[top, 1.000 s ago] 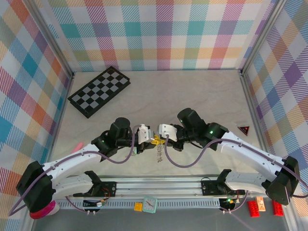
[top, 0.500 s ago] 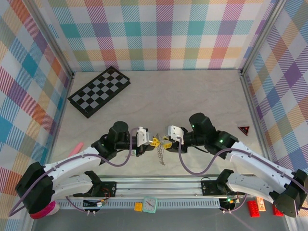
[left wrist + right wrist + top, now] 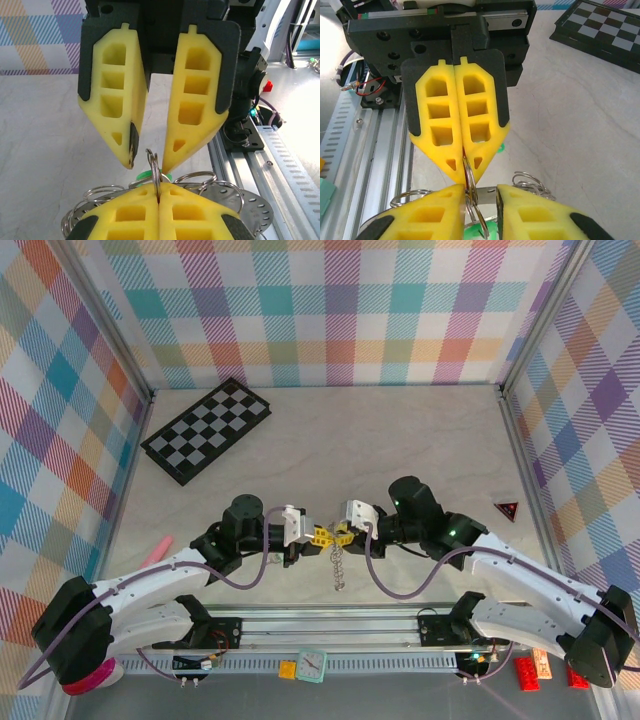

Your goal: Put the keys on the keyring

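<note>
— So where is the keyring (image 3: pixel 154 164)?
— Upright in the left claw (image 3: pixel 158 196), whose fingers are pressed together on it, in the air above the surface (image 3: pixel 400 440).
— And the right claw (image 3: pixel 481 191)?
— Narrowly parted, one tip on either side of that ring, with a mint-green key tag (image 3: pixel 487 231) just beneath.

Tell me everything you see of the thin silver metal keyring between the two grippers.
The thin silver metal keyring is a wire split ring, standing on edge. The left gripper is shut on one edge; the right gripper's yellow foam fingers flank the opposite edge, slightly apart. Other wire loops cluster beside it, and a metal chain dangles below.
</note>
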{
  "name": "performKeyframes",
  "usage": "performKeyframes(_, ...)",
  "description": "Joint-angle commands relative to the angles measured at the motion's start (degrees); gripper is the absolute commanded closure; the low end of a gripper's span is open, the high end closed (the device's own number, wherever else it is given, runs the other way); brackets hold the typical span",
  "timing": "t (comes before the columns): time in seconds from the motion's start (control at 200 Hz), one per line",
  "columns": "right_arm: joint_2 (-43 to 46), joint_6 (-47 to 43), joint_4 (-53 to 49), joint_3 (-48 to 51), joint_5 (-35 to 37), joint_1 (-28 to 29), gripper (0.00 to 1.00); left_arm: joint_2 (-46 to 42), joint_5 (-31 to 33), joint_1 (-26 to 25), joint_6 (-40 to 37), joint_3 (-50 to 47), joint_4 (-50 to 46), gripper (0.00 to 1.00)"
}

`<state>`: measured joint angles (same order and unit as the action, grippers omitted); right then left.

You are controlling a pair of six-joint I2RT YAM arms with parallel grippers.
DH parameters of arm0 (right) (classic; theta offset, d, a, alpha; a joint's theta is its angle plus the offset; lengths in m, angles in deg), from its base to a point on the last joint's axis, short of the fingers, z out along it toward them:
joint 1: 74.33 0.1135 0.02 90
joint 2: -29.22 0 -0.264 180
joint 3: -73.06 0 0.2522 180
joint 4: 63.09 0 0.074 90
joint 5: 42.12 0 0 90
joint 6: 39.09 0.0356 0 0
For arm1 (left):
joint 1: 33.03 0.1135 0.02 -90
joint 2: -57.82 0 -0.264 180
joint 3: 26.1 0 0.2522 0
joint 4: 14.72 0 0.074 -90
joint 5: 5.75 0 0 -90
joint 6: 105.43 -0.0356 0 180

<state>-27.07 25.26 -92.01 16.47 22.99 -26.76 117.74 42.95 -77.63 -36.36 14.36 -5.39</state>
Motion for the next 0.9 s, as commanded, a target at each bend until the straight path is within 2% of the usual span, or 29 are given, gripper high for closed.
performKeyframes(0.0, -0.4, 0.4, 1.5, 0.4, -2.7, -0.1, 0.83, -0.9, -2.6, -0.5, 0.2, -0.6, 4.9, 1.0)
performKeyframes(0.26, -0.8, -0.8, 0.4, -1.0, -5.6, -0.1, 1.0, -1.3, -1.3, -0.4, 0.6, -1.2, 6.8, 1.0)
performKeyframes(0.335, -1.2, -1.5, -0.8, -2.0, -5.8, -0.2, 1.0, -1.7, 0.2, -0.5, 0.9, -1.3, 6.6, 0.84)
performKeyframes(0.41, -1.7, -2.5, -3.0, -3.5, -5.2, -0.1, 1.0, -2.4, 2.0, -0.5, 0.5, -0.8, 4.0, 0.78)
performKeyframes(0.545, -4.0, -4.7, -9.2, -7.4, -2.8, -0.1, 1.0, -2.6, 4.7, -0.5, -3.9, 3.3, -8.7, 0.79)
performKeyframes(0.65, -5.4, -5.8, -11.2, -9.5, -2.4, 0.0, 1.0, -1.9, 5.5, -0.5, -6.9, 5.7, -14.7, 0.79)
performKeyframes(0.79, -7.2, -7.0, -13.3, -12.1, -2.2, 0.4, 1.0, -1.3, 5.9, -0.5, -8.7, 7.9, -18.4, 0.8)
performKeyframes(0.895, -8.9, -7.9, -15.0, -14.0, -1.8, 1.2, 1.0, -0.6, 5.7, -0.5, -8.8, 8.8, -18.6, 0.84)
